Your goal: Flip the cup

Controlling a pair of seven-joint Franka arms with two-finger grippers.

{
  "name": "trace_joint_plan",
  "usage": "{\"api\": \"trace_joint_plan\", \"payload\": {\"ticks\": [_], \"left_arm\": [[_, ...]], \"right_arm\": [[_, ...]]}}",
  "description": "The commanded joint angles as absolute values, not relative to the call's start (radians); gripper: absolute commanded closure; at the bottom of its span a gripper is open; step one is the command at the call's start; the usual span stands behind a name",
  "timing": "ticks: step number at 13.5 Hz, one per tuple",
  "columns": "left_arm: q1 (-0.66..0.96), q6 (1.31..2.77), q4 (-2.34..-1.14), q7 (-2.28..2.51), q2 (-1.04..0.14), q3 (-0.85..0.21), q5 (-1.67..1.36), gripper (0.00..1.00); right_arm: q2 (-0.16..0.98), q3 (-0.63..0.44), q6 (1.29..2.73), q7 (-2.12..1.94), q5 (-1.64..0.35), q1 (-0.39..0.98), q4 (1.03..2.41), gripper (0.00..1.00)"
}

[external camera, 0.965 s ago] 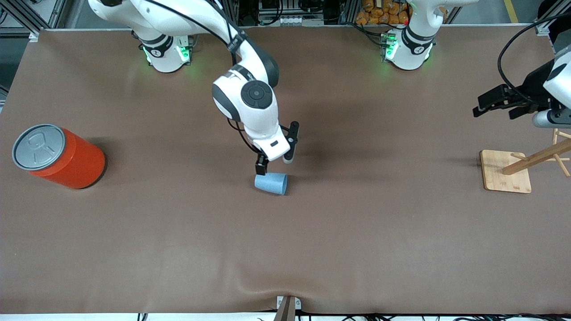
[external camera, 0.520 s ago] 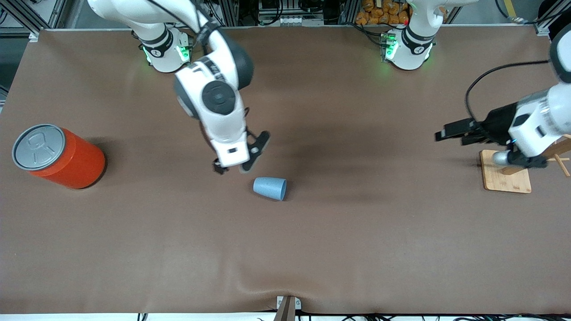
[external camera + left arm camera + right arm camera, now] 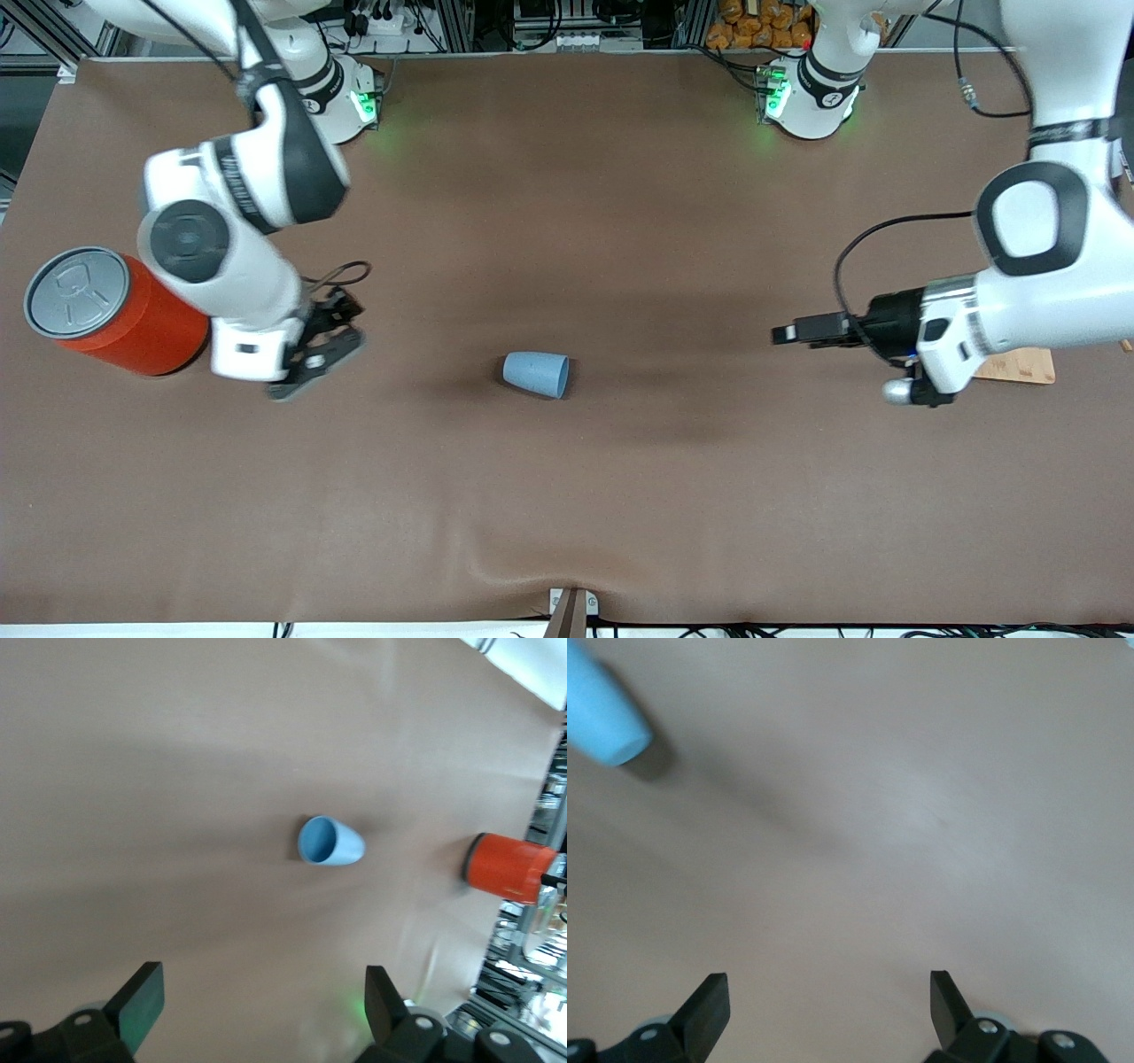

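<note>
The cup (image 3: 537, 373) looks like matt blue plastic, smooth all over. The orange can (image 3: 142, 323) has a shiny side and a dull grey metal lid (image 3: 76, 291). The brown table cover (image 3: 567, 496) looks soft, matt, like cloth. The arms' shells look like glossy white plastic.

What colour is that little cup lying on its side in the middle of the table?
Light blue, plain and matte. The cup shows best in the left wrist view.

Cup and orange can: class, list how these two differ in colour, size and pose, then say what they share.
Colour: the cup is matte light blue; the orange can has a grey pull-tab lid.
Size: the cup is far smaller than the can.
Pose: the cup lies on its side; the can stands upright.
Shared: both rest on the brown table, neither held.
</note>
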State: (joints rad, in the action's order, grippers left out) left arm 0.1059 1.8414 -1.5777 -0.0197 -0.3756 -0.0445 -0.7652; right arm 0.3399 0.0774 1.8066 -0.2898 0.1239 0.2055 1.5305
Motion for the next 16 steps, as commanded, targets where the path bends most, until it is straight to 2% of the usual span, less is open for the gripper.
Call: {"api": "trace_joint_plan", "payload": {"ticks": [1,4,6,9,11,13,16], "left_arm": [[0.172,1.905,-1.528,-0.055,-0.457,-0.048,-0.877,0.00],[0.221,1.953,-1.529,-0.213,-0.544,-0.048,-1.101,0.00],[0.251,1.956,-1.525,-0.230,-0.606,-0.048,-1.127,0.00],[0.304,2.046,-1.485,-0.264,-0.684,-0.049,-1.153,0.00],[0.322,2.051,-1.465,-0.271,-0.719,-0.049,-1.202,0.00],[0.353,2.104,-1.444,-0.290,-0.758,-0.049,-1.235,0.00],[0.385,2.169,-1.385,-0.291,-0.824,-0.049,-1.241,0.00]], "right_arm": [[0.241,0.098,1.754,-0.187,0.109,0.131,1.568,0.00],[0.174,0.098,1.724,-0.054,0.109,0.092,1.571,0.00],[0.131,0.100,1.723,-0.029,0.104,0.039,1.580,0.00],[0.033,0.100,1.707,-0.020,0.101,-0.008,1.652,0.00],[-0.015,0.098,1.648,-0.005,0.065,-0.034,1.661,0.00],[-0.028,0.059,1.594,0.046,-0.023,-0.052,1.652,0.00],[-0.028,-0.006,1.519,0.046,-0.025,-0.031,1.582,0.00]]}}
